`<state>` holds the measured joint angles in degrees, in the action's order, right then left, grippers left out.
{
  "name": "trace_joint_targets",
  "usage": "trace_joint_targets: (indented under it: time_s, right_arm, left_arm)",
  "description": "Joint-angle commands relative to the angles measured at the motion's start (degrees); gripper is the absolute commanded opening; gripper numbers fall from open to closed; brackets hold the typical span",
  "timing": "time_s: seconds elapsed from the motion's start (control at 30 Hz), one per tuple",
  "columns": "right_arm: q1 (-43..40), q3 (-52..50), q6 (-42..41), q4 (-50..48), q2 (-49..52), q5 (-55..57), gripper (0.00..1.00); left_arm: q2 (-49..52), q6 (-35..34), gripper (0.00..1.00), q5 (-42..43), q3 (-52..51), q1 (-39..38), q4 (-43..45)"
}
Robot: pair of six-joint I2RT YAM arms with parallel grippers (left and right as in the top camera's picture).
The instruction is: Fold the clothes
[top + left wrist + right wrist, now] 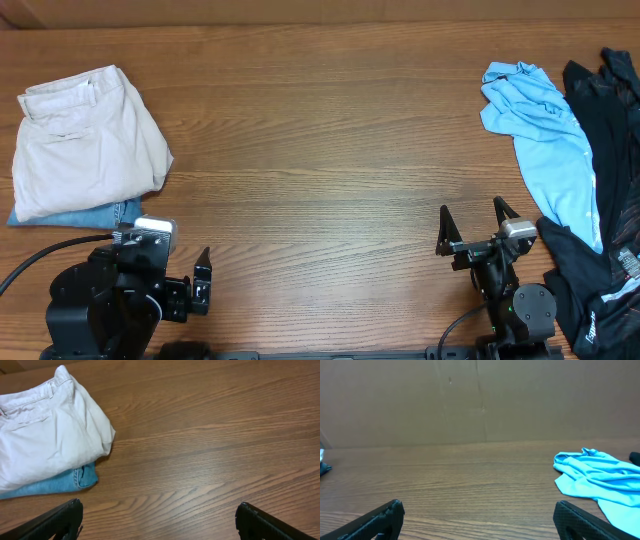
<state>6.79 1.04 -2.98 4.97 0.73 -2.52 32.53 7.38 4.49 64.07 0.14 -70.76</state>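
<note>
The cream shorts (85, 140) lie folded in a neat bundle at the table's far left, waistband toward the back, on top of folded blue jeans (105, 214). They also show in the left wrist view (47, 435), with the jeans (60, 481) peeking out beneath. My left gripper (200, 285) is open and empty near the front left edge, apart from the shorts; its fingertips (159, 512) frame bare wood. My right gripper (472, 225) is open and empty at the front right; its fingertips (479, 510) frame bare wood.
A crumpled light blue shirt (540, 125) lies at the right, also in the right wrist view (600, 477). Dark garments (610, 180) are piled along the right edge. A brown cardboard wall (470, 400) stands behind the table.
</note>
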Motion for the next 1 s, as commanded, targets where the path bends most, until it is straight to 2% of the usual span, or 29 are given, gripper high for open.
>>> trace_joint_targets:
  time_s: [0.0, 0.2, 0.33, 0.7, 0.97]
  right_arm:
    - [0.3, -0.6, 0.2, -0.3, -0.6, 0.5, 1.00]
    - [0.3, -0.6, 0.2, -0.3, -0.6, 0.5, 1.00]
    - [0.3, -0.6, 0.2, -0.3, -0.6, 0.5, 1.00]
    - [0.3, -0.6, 0.2, -0.3, -0.6, 0.5, 1.00]
    - [0.3, -0.6, 0.2, -0.3, -0.6, 0.5, 1.00]
  left_arm:
    - [-2.7, -1.0, 1.00, 0.6, -1.2, 0.3, 0.2]
    - [-8.6, -1.0, 1.00, -1.6, -7.1, 0.3, 1.3]
    - [-14.3, -1.3, 1.00, -1.5, -15.7, 0.3, 7.7]
    - [-32.6, -11.1, 1.00, 1.7, -46.3, 0.3, 38.2]
    - [-32.3, -11.3, 1.00, 2.5, -56.5, 0.2, 58.2]
